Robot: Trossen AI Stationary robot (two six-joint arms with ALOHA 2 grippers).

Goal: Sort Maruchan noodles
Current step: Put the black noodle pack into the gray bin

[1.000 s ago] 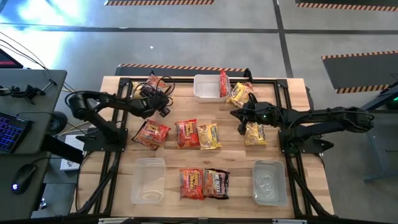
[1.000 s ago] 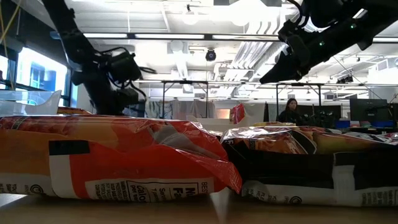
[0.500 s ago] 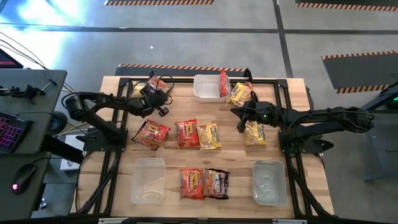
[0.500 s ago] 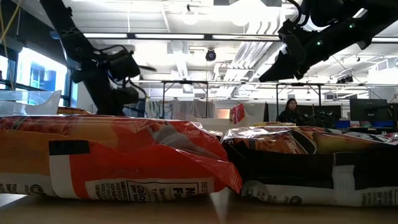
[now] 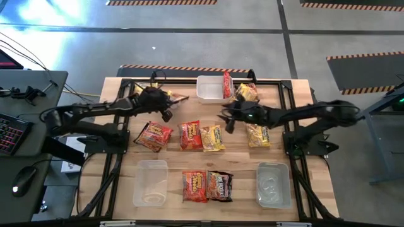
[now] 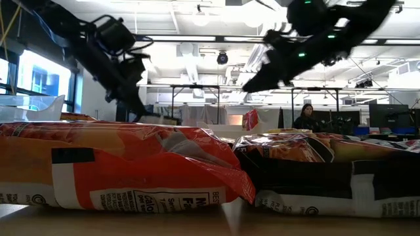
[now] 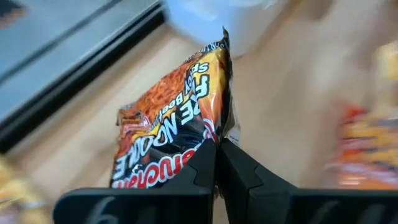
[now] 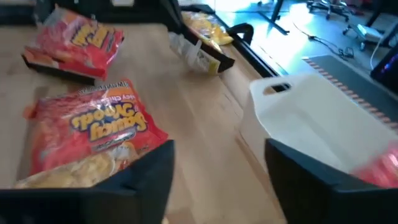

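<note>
Left pincer (image 7: 216,163) clamps dark noodle packet (image 7: 171,121) (edge between fingers).

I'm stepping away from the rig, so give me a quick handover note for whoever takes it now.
Left gripper: shut on a dark fire-noodle packet, near the table's far left.
Right gripper: open and empty, above mid-table near the far white tub.
Done: one red packet stands in the far tub.
Left: three packets in the middle row, two near the front, two yellow ones at the right. Both front clear tubs hold no packets.
</note>
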